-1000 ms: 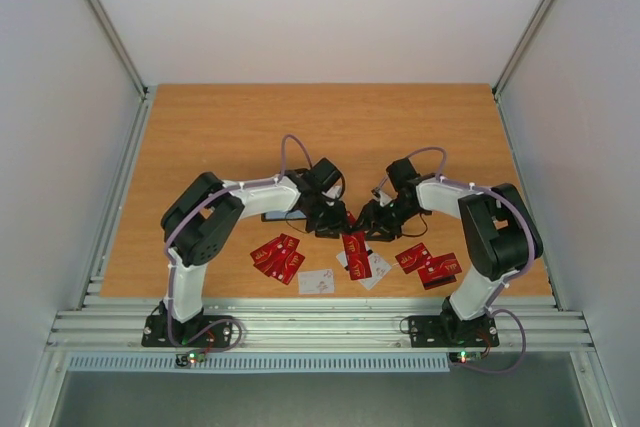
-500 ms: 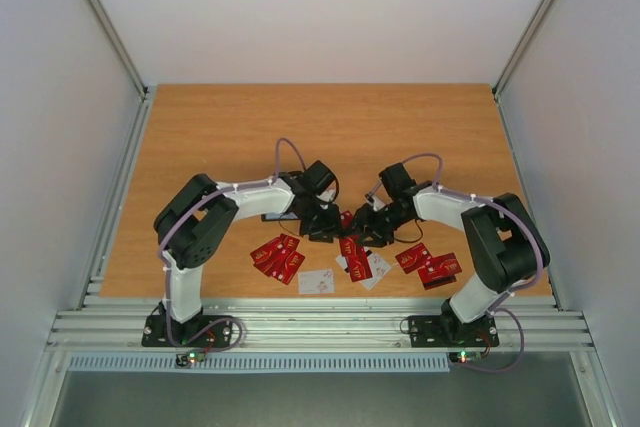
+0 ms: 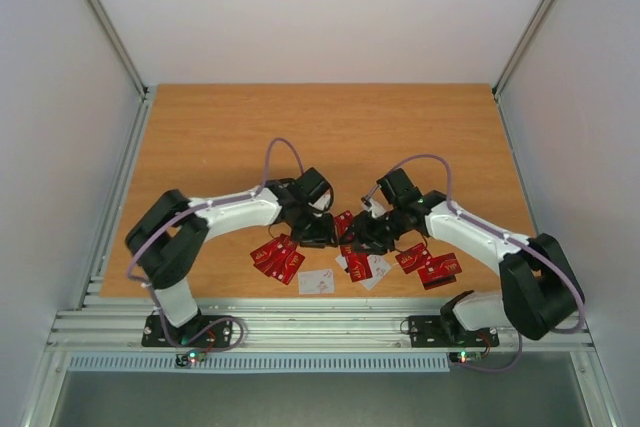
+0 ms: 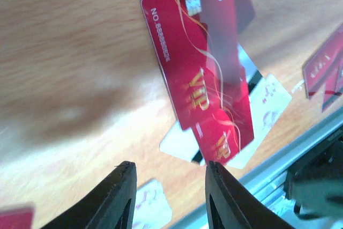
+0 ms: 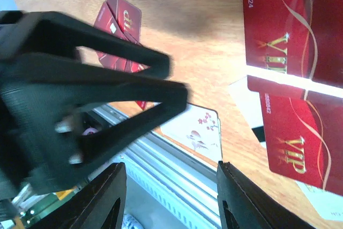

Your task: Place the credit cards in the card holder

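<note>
Red credit cards lie in three groups near the table's front: left (image 3: pixel 277 258), middle (image 3: pixel 357 263) and right (image 3: pixel 428 265), with a white card (image 3: pixel 317 282) between them. My left gripper (image 3: pixel 318 230) and right gripper (image 3: pixel 362 237) hang close together over the middle group. In the left wrist view, two overlapping red cards (image 4: pixel 199 71) rest on white ones ahead of the open, empty left gripper (image 4: pixel 170 197). The right gripper (image 5: pixel 171 199) is open and empty too, beside a flowered white card (image 5: pixel 196 130) and red cards (image 5: pixel 296 22). The card holder is hidden.
The metal rail (image 3: pixel 320 325) runs along the table's front edge just in front of the cards. The left gripper's black frame (image 5: pixel 80 95) fills the left of the right wrist view, very near the right fingers. Bare wood (image 3: pixel 330 127) stretches toward the back wall.
Both arms have stretched out, elbows swinging outward. The two grippers have come up and forward toward the middle cards and closer together. Neither gripper's opening changed.
</note>
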You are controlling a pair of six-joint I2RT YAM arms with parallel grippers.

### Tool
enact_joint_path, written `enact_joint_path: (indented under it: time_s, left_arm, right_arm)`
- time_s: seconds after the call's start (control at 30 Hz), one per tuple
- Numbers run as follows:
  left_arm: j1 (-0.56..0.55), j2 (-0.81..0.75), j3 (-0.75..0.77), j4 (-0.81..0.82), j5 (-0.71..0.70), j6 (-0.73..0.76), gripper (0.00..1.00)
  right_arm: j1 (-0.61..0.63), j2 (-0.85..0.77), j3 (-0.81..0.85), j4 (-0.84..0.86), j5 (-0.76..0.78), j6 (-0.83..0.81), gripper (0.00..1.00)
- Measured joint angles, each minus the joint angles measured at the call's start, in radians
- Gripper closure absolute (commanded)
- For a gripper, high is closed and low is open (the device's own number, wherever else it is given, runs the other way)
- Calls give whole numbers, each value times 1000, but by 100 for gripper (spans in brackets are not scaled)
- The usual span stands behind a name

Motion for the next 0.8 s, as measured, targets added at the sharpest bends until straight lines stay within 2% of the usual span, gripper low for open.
enact_joint_path:
  time_s: [0.2,0.37,0.53,0.8]
  left_arm:
    - [9,-225,-40,-164,-180,114,55]
    - [100,-309,-128,-284,-263,192,53]
    - [167,-280,-132,-340,-291,271,53]
    - [193,-39,-5,-343,-283,377,53]
  right_arm:
    - [15,-72,-26,-56,29,-4,52]
    - [122,-29,-10,-58,50,-3,53]
    - [242,86,47,-45,82,-2,53]
    - [301,144,71,-11,112,18,54]
